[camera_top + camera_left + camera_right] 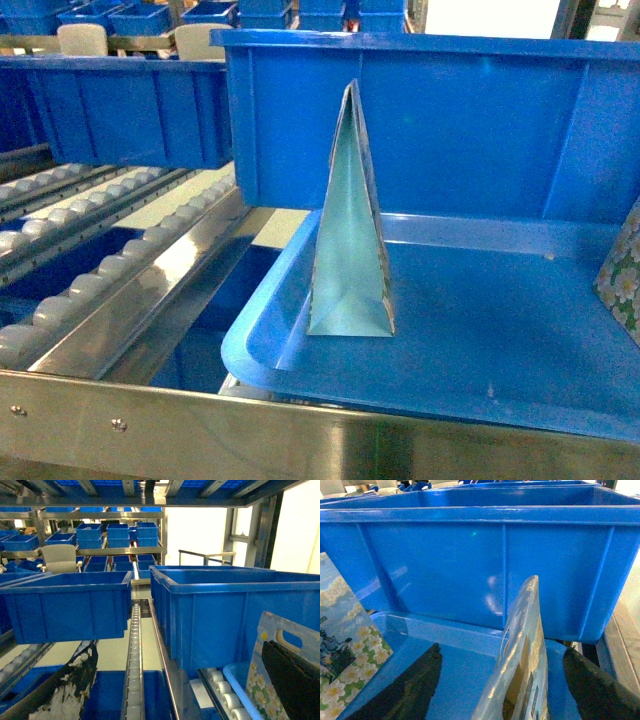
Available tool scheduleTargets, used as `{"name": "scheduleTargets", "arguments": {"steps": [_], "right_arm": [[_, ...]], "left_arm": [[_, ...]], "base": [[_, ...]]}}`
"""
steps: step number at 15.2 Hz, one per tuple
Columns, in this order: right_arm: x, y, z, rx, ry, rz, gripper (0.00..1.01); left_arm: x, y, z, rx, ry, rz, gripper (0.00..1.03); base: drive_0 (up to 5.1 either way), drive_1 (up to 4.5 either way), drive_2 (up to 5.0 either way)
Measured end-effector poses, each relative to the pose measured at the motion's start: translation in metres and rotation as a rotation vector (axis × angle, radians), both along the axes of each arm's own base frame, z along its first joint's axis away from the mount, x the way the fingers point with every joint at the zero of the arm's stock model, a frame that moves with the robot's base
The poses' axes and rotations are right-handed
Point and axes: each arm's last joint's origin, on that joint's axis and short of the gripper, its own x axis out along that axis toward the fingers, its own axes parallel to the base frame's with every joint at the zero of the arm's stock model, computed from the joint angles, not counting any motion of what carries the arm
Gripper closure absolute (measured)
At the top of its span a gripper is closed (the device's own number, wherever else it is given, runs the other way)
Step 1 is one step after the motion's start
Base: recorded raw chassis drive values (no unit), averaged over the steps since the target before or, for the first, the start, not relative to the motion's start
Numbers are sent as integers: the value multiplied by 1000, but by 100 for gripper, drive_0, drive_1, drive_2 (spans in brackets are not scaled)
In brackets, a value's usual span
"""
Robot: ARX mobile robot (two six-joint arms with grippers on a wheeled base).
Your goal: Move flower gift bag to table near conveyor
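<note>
Item: flower gift bag [522,665], folded flat, standing upright in shallow blue tote [480,340], narrow edge toward the robot, long axis vertical. Right tool [512,690]: fingers apart, straddling the bag's top edge; nearer arm. Left tool [175,690]: spread, beside a second floral bag [265,680].

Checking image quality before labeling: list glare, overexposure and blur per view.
Head: glare on the conveyor steel rail. Left wrist: the window behind the racks is blown out white; near tool finger soft. Right wrist: the gift bag edge is blurred with sheen.
</note>
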Motion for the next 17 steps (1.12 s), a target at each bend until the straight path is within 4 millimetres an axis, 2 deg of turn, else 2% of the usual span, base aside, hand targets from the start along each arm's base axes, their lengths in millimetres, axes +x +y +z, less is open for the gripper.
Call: {"name": "scheduleTargets", "arguments": {"steps": [1, 2, 7, 12, 15, 17], "right_arm": [[0, 1, 0, -1, 0, 4, 39], [0, 1, 0, -1, 0, 5, 51], [0, 3, -1, -2, 0, 18, 100], [-8, 2, 1, -2, -26, 17, 99], [-19, -5, 12, 0, -65, -10, 99], [-65, -25, 59, 9, -243, -71, 99]], "left_arm": [[0, 0, 0, 0, 0, 0, 5], [0, 0, 0, 0, 0, 0, 5], [0, 0, 0, 0, 0, 0, 5], [0, 0, 0, 0, 0, 0, 5], [0, 0, 0, 0, 0, 0, 5], [0, 0, 0, 0, 0, 0, 5]], "base": [[0, 0, 0], [0, 0, 0], [0, 0, 0], [0, 0, 0], [0, 0, 0], [0, 0, 0]]}}
